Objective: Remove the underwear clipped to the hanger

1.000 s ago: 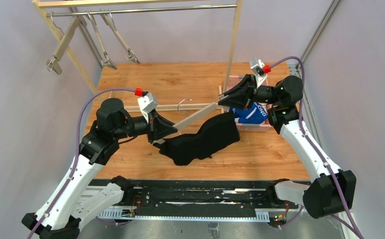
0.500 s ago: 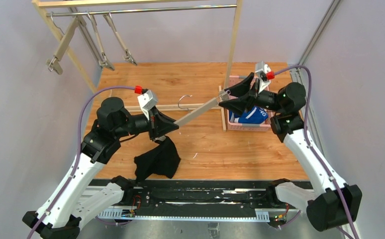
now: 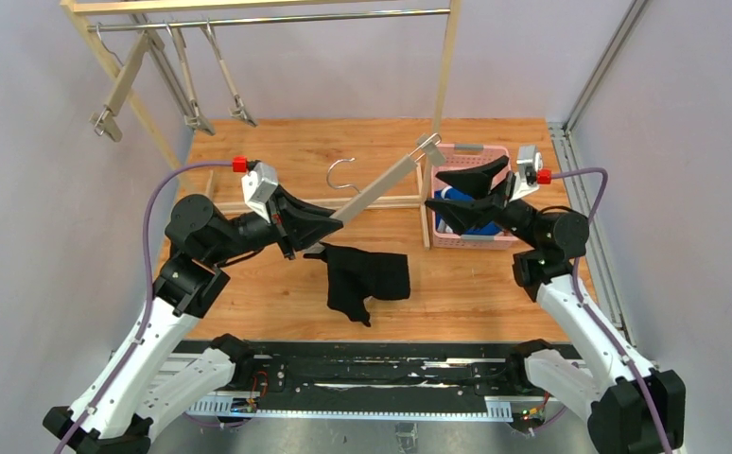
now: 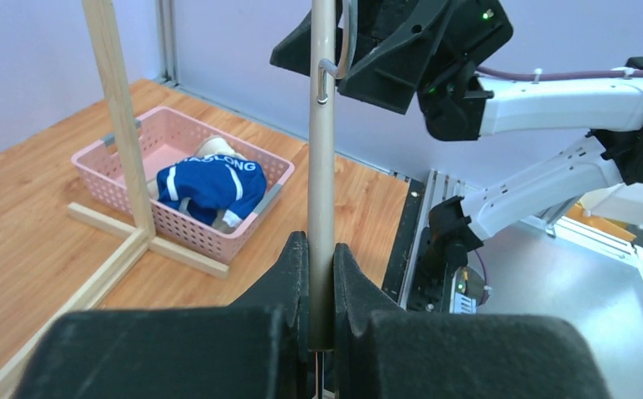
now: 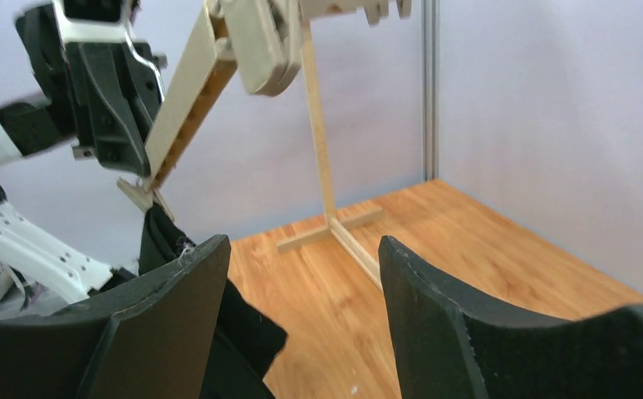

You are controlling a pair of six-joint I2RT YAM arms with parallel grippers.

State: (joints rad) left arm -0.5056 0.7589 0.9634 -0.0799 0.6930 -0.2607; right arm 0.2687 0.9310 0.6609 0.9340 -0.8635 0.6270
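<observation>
Looks like robot lab test cell, not home. Wood table [image 3: 277,151] boxed in by plain lilac walls [image 3: 343,66], aluminium posts [image 3: 608,59] off table's right. Two white-and-black arms [image 3: 154,322] bolted to metal rail [image 3: 362,376] at table's near edge, purple cables [image 3: 188,168] hanging loose. Bare wooden rack [image 3: 449,57] at table's back, spare hangers [image 3: 184,80] on it.

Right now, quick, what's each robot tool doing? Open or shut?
Left tool: closed, holding the wooden hanger.
Right tool: open, holding nothing.
</observation>
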